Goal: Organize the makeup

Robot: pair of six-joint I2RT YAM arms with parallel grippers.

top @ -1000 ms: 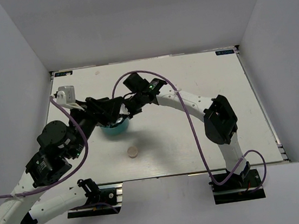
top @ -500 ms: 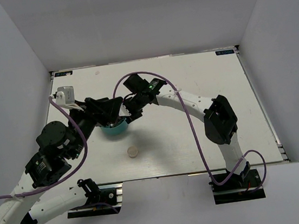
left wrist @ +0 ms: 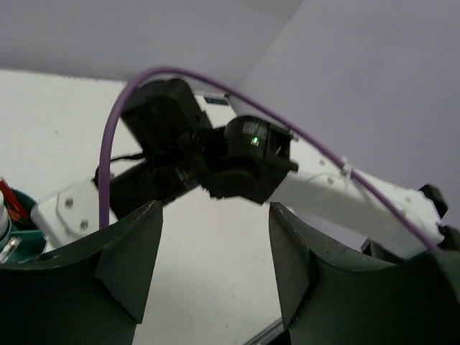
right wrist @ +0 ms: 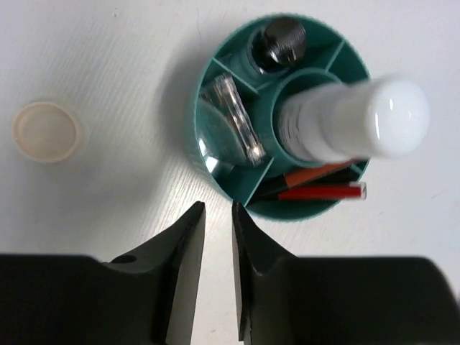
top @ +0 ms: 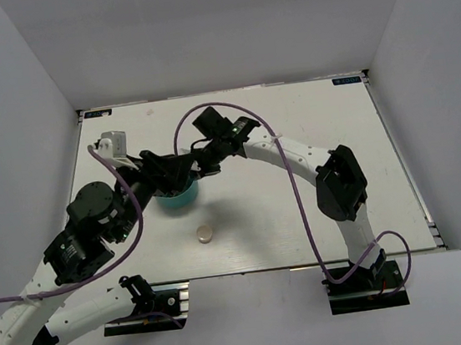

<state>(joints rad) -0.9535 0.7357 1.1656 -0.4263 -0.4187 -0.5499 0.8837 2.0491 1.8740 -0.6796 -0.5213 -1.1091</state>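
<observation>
While both arms reach in over the teal compartmented tub (right wrist: pixel 295 208), most of the makeup sits inside it. A white bottle (right wrist: pixel 345 122) with a rounded white cap stands in the tub's centre well and rises above the rim. A black tube (right wrist: pixel 282 36), seen cap-on, fills one outer compartment. A clear vial (right wrist: pixel 233 115) leans in the compartment next to that. Thin red-black sticks (right wrist: pixel 316 192) lie together in the compartment after the vial's.

Outside the tub, a round cream compact (right wrist: pixel 45 131) lies flat on the white surface (top: pixel 332 109). It is apart from the tub, on the side toward the arm bases.

The right tool (right wrist: pixel 216 215) hangs above the surface just beside the tub's rim, near the vial and the sticks. Its fingers are almost together, with only a narrow slit between them, and they hold nothing. The left tool (left wrist: pixel 214 215) is high above the table, well above the tub, with the rim showing at the edge of its camera view. Its fingers are spread wide and nothing is between them. It faces the right arm's wrist.
</observation>
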